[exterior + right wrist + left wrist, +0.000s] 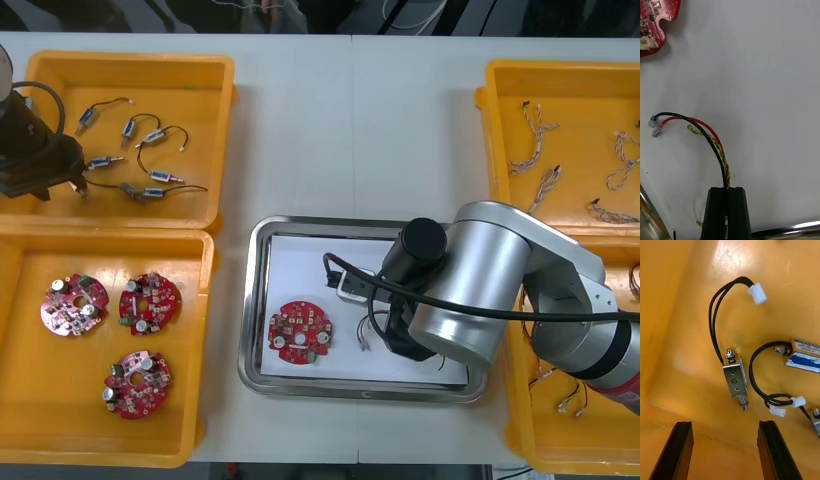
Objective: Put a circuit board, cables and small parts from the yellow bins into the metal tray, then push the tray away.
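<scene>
The right gripper (727, 189) is low over the white floor of the metal tray (255, 300) at the middle of the frame, its fingers pressed together on a red and yellow cable (711, 138) that runs with a black strand. The cable arches forward from the fingers and its free end lies on the tray floor, apart from the circuit board (303, 333) in the tray's lower left part. Bare white floor lies open beyond the cable, and the tray's shiny rim passes close beside the fingers. The bulky right arm (480, 280) covers the tray's right side and reaches across the lower-right bin (520, 440). The left gripper (58, 180) hangs at the upper left of the frame inside the upper-left bin (215, 120), near that bin's left wall, fingers spread wide and holding nothing. A small metal part (735, 380) marked 5, with a looped black lead (715, 315), lies just ahead of the gap between them, and other parts (805, 360) lie close beside it. The lower-left bin (205, 330) holds three boards (150, 303), and the upper-right bin (490, 140) holds twisted cables (530, 130). Bare table (350, 130) lies above the tray between the upper bins.
</scene>
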{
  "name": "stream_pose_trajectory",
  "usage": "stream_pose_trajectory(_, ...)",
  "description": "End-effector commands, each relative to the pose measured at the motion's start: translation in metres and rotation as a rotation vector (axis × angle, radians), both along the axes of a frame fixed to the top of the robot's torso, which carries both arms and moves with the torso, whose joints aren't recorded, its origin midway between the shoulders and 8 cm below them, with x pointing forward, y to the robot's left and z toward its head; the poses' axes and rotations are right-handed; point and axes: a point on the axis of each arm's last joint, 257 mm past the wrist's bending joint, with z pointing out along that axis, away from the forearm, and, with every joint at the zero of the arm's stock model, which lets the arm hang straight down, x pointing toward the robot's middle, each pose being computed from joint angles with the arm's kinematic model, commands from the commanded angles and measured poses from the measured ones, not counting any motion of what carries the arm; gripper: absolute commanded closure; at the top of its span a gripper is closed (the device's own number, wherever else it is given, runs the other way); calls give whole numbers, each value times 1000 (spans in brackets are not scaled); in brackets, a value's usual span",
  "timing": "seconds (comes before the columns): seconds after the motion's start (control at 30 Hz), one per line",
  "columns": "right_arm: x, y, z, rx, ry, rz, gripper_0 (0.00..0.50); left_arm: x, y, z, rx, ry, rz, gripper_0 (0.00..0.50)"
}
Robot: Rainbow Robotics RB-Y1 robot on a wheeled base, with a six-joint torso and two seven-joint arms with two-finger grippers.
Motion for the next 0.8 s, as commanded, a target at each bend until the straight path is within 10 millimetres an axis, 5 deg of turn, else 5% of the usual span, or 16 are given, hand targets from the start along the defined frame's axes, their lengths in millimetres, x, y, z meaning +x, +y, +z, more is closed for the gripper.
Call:
stream_pose_trajectory(0.03, -10, 9, -8, -5, 9, 49, 470, 22, -15, 20, 29, -48, -89, 0)
stream_pose_trajectory(0.07, -11, 8, -9, -8, 9, 47, 366, 22, -16, 19, 27, -48, -89, 0)
stream_pose_trajectory(0.27, -7, 7, -7, -10, -14, 28, 255, 29, -18, 16, 17, -61, -81, 0)
stream_pose_trajectory(0.33, -5, 9, -3, -7, -30, 31, 116, 32, -20, 15, 10, -66, -79, 0)
stream_pose_trajectory(0.37, -4, 9, -1, -5, -36, 30, 0, 34, -20, 16, 13, -66, -79, 0)
stream_pose_trajectory(0.8, -9, 12, 16, 4, -77, 54, 0, 41, -16, 10, 54, -78, -94, 0)
